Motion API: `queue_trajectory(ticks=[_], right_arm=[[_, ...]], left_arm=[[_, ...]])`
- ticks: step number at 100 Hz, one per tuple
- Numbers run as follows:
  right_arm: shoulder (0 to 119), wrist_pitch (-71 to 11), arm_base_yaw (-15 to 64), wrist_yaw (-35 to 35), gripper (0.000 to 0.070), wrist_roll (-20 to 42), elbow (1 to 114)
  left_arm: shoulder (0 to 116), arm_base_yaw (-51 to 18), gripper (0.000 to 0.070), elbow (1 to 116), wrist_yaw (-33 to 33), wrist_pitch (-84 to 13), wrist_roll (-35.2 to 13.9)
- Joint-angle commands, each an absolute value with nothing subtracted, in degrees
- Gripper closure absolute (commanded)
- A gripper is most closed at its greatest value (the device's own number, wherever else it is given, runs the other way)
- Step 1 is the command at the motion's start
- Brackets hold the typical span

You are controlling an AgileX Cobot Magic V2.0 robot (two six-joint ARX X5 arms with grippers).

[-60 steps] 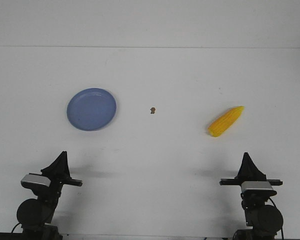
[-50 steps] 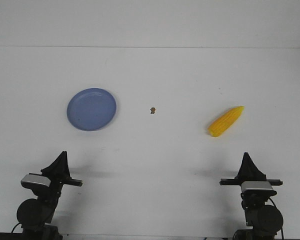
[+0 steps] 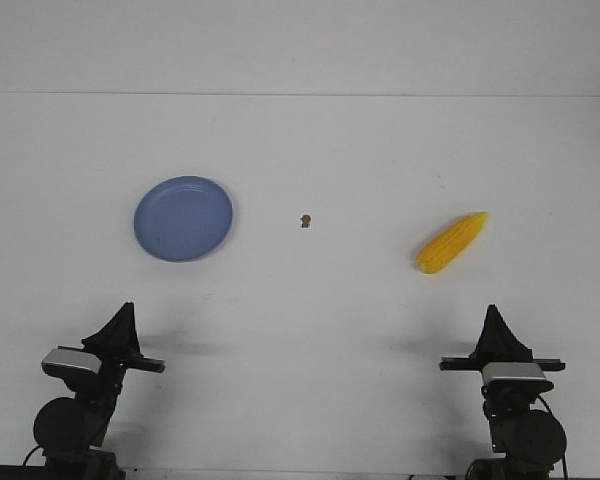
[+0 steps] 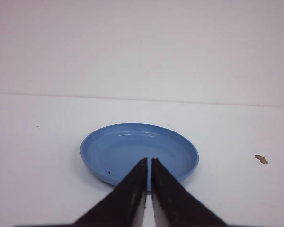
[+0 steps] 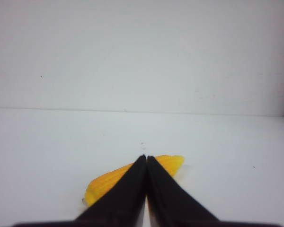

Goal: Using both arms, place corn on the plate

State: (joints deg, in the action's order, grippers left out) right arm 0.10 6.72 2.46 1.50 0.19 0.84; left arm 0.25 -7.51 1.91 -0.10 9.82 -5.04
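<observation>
Front view, left to right: left arm (image 3: 85,385) parked at the near edge of the white table (image 3: 310,320); its left pincer (image 3: 121,313) points forward over the table, tips pressed together and holding nothing; ahead of it and well apart lies the plate (image 3: 183,218), round, blue, shallow, flat on the table with nothing on it.

Left wrist view: left pincer (image 4: 148,163) with only a hairline slit between the two black fingers (image 4: 132,189); the tips sit in line with the near rim of the plate (image 4: 184,151), short of it; a small dark dot on the plate's inner surface; a brown speck (image 4: 261,159) on the table off to one side of the plate.

Front view, middle: the brown speck (image 3: 305,221) lies between plate and corn, touching neither.

Front view, right: the corn (image 3: 451,243), bright yellow, bare cob, lies flat on the table, well apart from the plate; blunt end nearer the robot, tapered tip angled away and to the right; right arm (image 3: 515,400) at the near edge, right pincer (image 3: 494,312) pointing forward, short of the corn.

Right wrist view: right pincer (image 5: 146,158) pressed fully together, gripping nothing; the corn (image 5: 106,182) lies beyond the tips, partly hidden behind the fingers (image 5: 165,194), slanted across the view.
</observation>
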Motion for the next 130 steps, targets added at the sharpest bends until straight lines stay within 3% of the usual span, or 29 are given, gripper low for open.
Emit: queue_trajectory(ticks=[1,27,54,81,97,130], right_arm=[[0.08,7.27,2.50,1.50,0.0699,-0.05,0.73],[0.10,8.16,2.59,1.52,0.0699,-0.21,2.66],[3.49,-9.39,2.61,3.57,0.0699,1.48,17.87],[20.05,-29.23,2.61,4.54,0.0699,1.74,40.58],[30.44,-38.48,2.61,4.49,0.0699,1.69,50.94],[42.06,-43.77,2.63,-0.10,0.0699,1.72,54.63]], left_arm=[[0.19,-7.46,0.0688,0.91,-0.23,10.41,-4.80],[0.73,-7.46,0.0688,7.77,-0.21,4.29,-8.27],[10.55,-7.46,0.0688,26.63,-0.23,-10.33,-10.35],[28.29,-7.46,0.0688,48.47,-0.21,-26.44,-10.79],[38.46,-7.46,0.0688,57.93,-0.21,-37.15,-7.84],[49.34,-7.49,0.0688,62.83,-0.19,-42.98,-8.01]])
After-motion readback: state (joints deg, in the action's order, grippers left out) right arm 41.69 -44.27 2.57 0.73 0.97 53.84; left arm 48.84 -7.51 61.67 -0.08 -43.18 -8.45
